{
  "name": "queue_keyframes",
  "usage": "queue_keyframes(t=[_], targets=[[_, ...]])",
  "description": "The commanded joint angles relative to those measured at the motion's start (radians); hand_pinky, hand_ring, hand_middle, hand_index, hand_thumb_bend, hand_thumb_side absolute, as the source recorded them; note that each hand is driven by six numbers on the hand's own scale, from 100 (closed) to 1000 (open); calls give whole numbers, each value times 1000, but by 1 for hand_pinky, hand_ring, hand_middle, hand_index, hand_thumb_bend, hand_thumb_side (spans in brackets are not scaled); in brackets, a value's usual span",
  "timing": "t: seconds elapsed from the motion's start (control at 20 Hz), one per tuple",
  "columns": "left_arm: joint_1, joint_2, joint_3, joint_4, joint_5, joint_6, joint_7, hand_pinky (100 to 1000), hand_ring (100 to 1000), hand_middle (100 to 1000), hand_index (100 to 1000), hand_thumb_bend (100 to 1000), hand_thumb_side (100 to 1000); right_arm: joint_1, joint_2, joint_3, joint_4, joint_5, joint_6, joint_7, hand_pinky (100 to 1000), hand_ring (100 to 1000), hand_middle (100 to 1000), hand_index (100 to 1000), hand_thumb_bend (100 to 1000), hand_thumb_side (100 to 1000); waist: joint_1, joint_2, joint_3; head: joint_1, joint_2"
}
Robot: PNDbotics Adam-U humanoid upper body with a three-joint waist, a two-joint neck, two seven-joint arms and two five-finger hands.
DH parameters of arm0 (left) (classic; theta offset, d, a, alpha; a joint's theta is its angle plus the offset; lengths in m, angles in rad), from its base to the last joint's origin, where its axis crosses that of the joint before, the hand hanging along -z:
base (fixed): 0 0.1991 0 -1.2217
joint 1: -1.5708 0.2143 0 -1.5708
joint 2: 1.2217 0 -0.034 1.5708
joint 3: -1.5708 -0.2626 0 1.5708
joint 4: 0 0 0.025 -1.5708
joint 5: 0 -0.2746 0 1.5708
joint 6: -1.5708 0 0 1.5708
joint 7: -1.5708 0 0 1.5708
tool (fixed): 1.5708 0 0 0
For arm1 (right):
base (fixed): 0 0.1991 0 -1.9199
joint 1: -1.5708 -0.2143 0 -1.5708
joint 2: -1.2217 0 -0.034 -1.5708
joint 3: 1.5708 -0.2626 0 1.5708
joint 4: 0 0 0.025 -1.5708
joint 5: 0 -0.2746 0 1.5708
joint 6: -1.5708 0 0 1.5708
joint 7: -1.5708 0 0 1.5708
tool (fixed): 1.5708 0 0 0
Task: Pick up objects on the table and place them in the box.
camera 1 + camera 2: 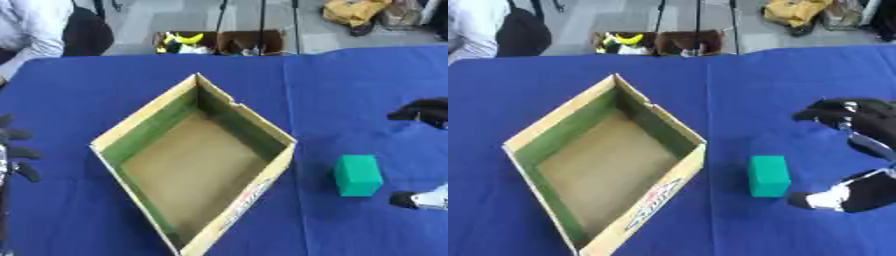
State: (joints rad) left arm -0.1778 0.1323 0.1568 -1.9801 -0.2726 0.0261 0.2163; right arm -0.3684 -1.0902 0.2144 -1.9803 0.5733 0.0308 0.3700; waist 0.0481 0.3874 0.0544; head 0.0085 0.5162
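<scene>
Open cardboard box (pixel 605 165) at frame left on blue table (pixel 737 90). Green block (pixel 768 175) right of centre; right hand (pixel 859 155) beside it, fingers spread wide.

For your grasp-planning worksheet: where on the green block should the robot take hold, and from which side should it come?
Grip the green block across two opposite side faces, from the right, where the open right hand is spread beside it. It lies flat on the blue table, clear of the box, so both faces are free.

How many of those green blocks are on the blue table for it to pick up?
1. The single green cube-shaped block lies on the blue tablecloth, right of the open cardboard box, near the robot's open right hand. The box looks empty.
</scene>
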Motion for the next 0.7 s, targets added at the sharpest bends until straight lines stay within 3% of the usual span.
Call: queue_keyframes(t=[0.05, 0.35, 0.7], targets=[[-8, 18, -4, -20, 4, 1, -5, 296, 510, 611, 856, 181, 934, -16, -58, 7, -20, -48, 9, 47, 819, 850, 817, 931, 672, 616, -5, -17, 1, -4, -15], [-7, 18, -7, -20, 5, 1, -9, 296, 511, 611, 855, 179, 933, -67, -46, 15, -20, -98, 35, 139, 807, 831, 801, 925, 630, 511, -6, -17, 4, -6, -13], [-6, 18, -9, -20, 6, 2, -13, 295, 511, 611, 855, 176, 933, -126, -38, 12, -20, -159, 93, 200, 802, 825, 805, 917, 602, 478, -8, -17, 5, -10, -8]])
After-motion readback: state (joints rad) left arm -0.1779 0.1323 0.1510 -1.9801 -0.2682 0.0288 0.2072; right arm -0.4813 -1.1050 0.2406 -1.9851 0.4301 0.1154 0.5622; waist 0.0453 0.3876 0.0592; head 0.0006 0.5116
